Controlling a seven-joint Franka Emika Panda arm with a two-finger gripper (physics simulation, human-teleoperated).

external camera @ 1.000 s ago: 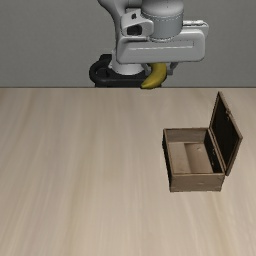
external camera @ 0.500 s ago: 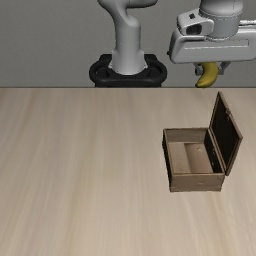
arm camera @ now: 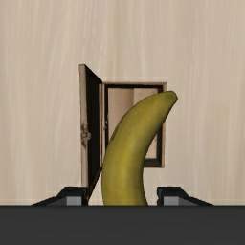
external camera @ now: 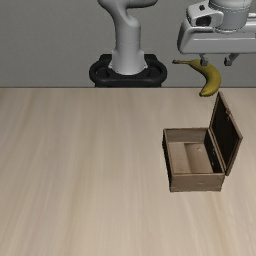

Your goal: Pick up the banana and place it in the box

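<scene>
Gripper [external camera: 209, 64] open, the banana [external camera: 208, 80] falling free high over the open box [external camera: 195, 184].

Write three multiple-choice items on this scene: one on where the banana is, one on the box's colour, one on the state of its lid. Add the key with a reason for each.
1. Where is the banana?
A. Inside the box
B. Out of the hand, up in the air
C. Lying flat beside the box

2. What colour is the box?
A. Blue
B. Brown
C. White

3. How is the box's lid?
A. Shut
B. Taken off
C. Open, standing up

Key:
1 B: in the exterior view the banana is in the air below the open hand, clear of the box.
2 B: its walls and lid are brown in both views.
3 C: the lid stands up along one side and the bare inside of the box shows.
</scene>
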